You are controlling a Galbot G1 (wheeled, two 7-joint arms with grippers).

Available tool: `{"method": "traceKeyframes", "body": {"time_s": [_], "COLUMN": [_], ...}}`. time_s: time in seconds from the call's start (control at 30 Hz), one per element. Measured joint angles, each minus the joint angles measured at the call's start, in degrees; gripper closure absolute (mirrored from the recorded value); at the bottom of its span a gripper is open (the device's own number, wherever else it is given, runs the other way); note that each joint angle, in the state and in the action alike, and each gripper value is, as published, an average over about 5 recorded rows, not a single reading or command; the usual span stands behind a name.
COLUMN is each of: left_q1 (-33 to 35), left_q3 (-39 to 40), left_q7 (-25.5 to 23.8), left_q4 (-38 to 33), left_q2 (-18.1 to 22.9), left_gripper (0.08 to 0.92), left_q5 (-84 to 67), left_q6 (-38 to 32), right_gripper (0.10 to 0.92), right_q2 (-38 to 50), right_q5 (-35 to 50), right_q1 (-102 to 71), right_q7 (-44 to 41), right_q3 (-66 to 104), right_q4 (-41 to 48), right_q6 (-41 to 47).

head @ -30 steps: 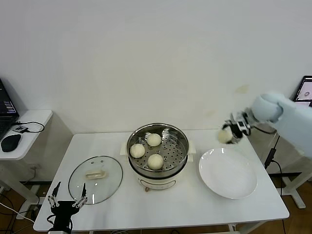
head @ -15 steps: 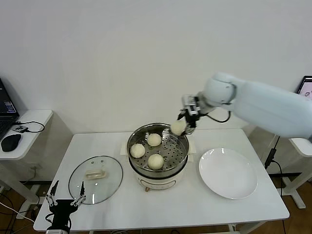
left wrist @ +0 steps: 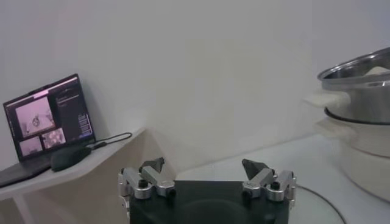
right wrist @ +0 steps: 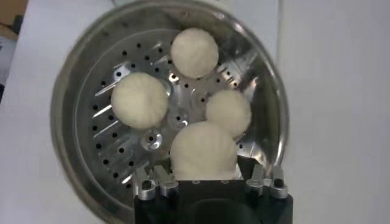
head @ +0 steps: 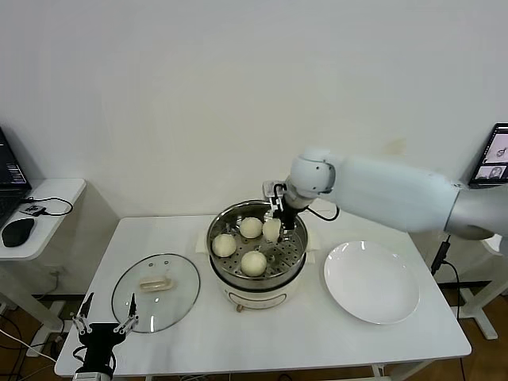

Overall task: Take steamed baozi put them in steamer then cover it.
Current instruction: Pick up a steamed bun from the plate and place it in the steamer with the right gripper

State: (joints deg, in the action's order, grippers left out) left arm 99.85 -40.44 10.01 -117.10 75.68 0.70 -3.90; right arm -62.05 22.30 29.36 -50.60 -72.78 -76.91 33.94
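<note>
right claw (head: 275,224) is pinching the last baozi (right wrist: 203,152) just above the steamer (head: 295,255) tray with three already sitting inside, left claw (left wrist: 207,181) is idling spread at the near-left tabletop (head: 262,333) edge, and letting go too high could be bouncing it onto its neighbours

You're looking straight down into the steamer (right wrist: 73,122), whose perforated tray carries three loose baozi (right wrist: 194,52) spread across it. At the bottom centre of the frame your right gripper (right wrist: 210,176) clasps a fourth baozi (right wrist: 203,151) between its fingers, just above the tray.
</note>
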Motion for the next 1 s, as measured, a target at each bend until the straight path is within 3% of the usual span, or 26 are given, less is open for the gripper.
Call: {"method": "traceKeyframes", "body": {"time_s": [0.7, 1.0], "left_q1": [-0.3, -0.2], "left_q3": [-0.1, -0.1], "left_q7": [0.0, 0.0], "left_q4": [0.5, 0.3], "left_q2": [0.0, 0.1], "left_gripper": [0.177, 0.177], "left_q5": [0.0, 0.0], "left_q6": [-0.1, 0.0], "right_gripper": [0.334, 0.206], "right_q2": [-2.3, -0.9], "right_q5": [-5.2, -4.8], "right_q1": [-6.0, -5.7], "right_q7": [1.3, 1.4], "right_q3": [1.6, 2.8], "right_q4": [3.5, 2.1], "right_q6": [2.5, 3.7]}}
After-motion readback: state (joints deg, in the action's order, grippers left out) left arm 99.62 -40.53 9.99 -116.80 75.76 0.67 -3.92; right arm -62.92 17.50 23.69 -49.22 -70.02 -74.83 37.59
